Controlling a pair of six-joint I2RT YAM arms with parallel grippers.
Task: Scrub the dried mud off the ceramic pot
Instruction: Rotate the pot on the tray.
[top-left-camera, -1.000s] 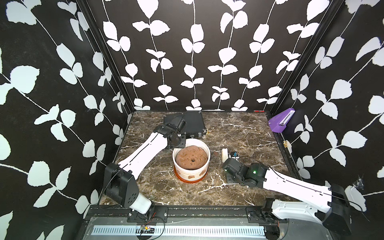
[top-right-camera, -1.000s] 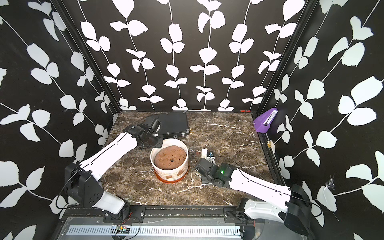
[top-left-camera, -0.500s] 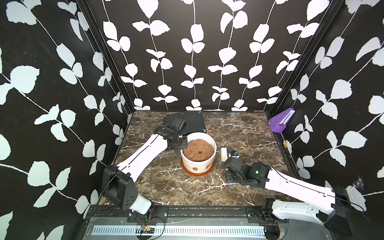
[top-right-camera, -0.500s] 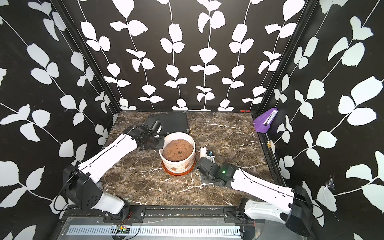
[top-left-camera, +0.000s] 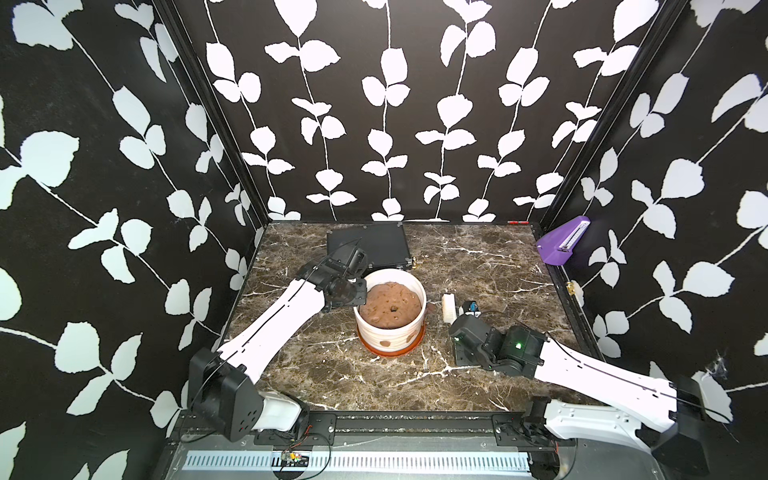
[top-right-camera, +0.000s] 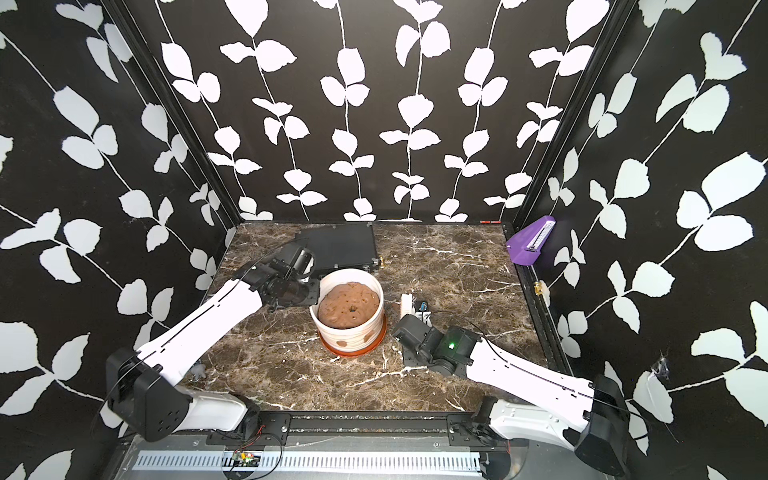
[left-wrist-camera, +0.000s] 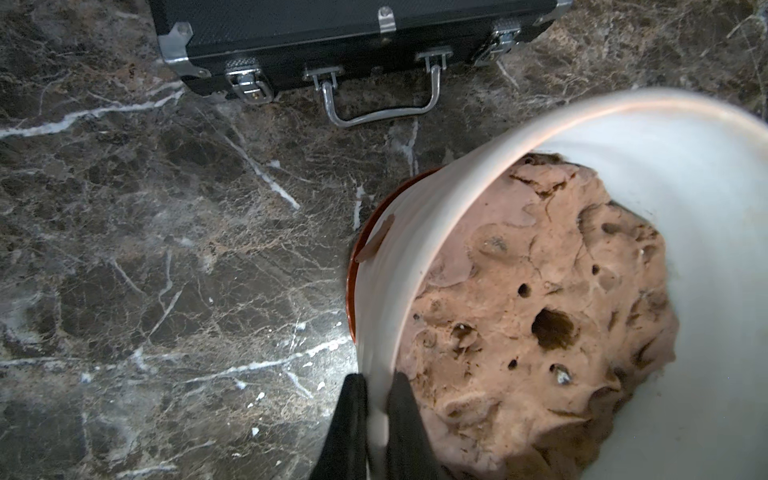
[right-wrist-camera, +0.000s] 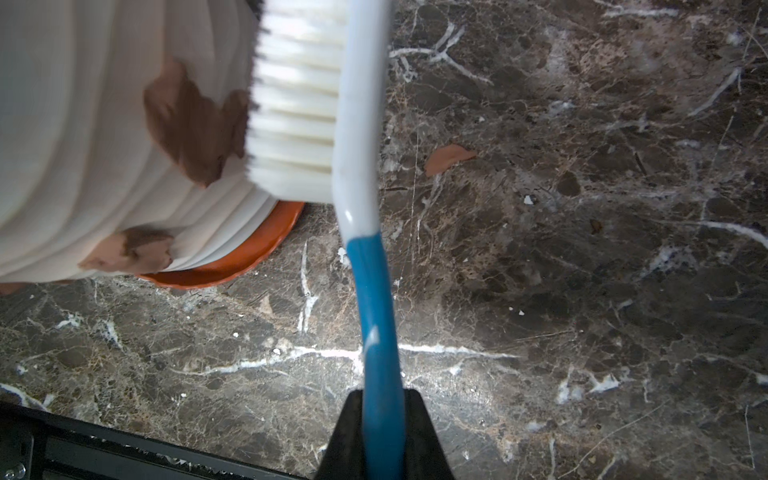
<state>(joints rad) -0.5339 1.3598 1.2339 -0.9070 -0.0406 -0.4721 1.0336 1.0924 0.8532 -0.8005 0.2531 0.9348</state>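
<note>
Left pincer (left-wrist-camera: 376, 386): clamped on the rim of the ceramic pot (top-left-camera: 399, 330), mid-table (top-left-camera: 478, 266). I judge the pot heavy, rigid, slick and chippable, so the rim hold suits. Dried mud (right-wrist-camera: 187, 124): blotches on its ribbed wall. Right pincer (right-wrist-camera: 382, 399): clamped on the handle of the brush (right-wrist-camera: 299, 104), nearby.

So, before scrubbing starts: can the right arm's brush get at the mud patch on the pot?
Probably yes: the brush in the right gripper has bristles beside the mud patch on the pot, nothing between; the left gripper pinches the rim.
</note>
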